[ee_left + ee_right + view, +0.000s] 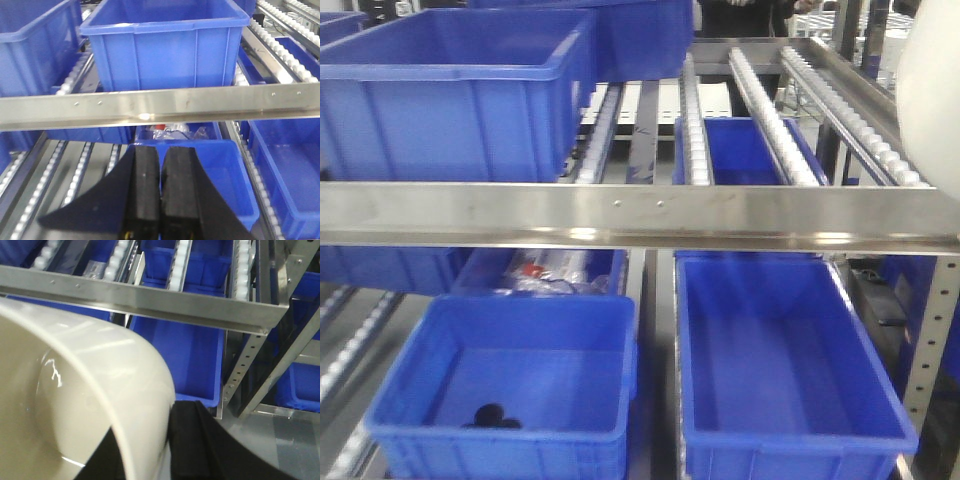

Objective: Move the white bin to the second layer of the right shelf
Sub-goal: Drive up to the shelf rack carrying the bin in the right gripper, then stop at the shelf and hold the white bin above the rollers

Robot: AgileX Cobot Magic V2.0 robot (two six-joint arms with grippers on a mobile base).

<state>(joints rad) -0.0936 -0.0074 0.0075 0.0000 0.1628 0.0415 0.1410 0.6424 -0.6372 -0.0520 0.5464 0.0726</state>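
Stainless racking crowded with blue crates fills the scene. My right gripper clamps the rim of the white bin, one black finger inside the wall and one outside, the tub hanging in front of the steel front rail. At two o'clock in the front view the bin's wall hovers beside the roller lanes of the right shelf second layer. My left gripper is closed and empty. Best practice now: lift the base above the rail, keep it level, then set it squarely on the rollers.
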